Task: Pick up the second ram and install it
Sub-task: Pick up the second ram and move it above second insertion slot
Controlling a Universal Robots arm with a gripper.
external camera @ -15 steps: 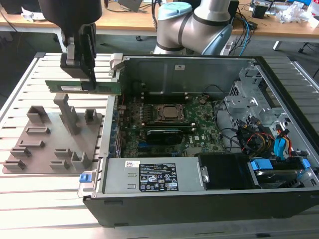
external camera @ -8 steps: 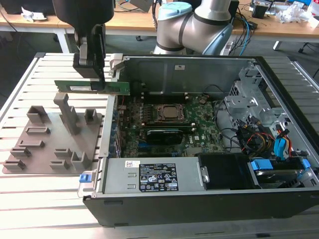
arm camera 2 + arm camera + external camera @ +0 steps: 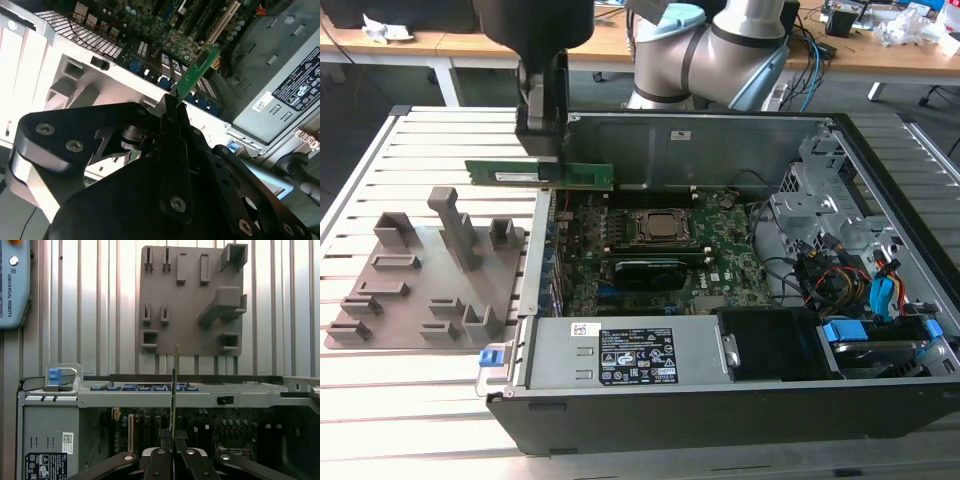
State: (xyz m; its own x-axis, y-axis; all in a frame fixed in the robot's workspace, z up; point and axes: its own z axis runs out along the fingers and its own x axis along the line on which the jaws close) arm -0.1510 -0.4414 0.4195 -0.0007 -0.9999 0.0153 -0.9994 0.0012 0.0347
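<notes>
The second ram (image 3: pixel 540 174) is a long green stick held level in the air, above the edge of the open computer case on the exterior view's left. My gripper (image 3: pixel 548 160) is shut on its middle from above. In the second wrist view the ram (image 3: pixel 197 70) sticks out past the fingers (image 3: pixel 172 107) toward the motherboard. Edge-on in the first wrist view, the ram (image 3: pixel 175 385) rises from my gripper (image 3: pixel 173 440) over the case wall. The motherboard (image 3: pixel 720 250) with its CPU socket (image 3: pixel 660 228) lies inside the case, toward the exterior view's right of the ram.
A grey fixture plate (image 3: pixel 420 280) with upright holders lies on the slatted table at the exterior view's left. The power supply (image 3: pixel 630 350) fills the case's near side. Drive bays and cables (image 3: pixel 860 280) crowd the right. The case's back wall (image 3: pixel 720 145) stands upright.
</notes>
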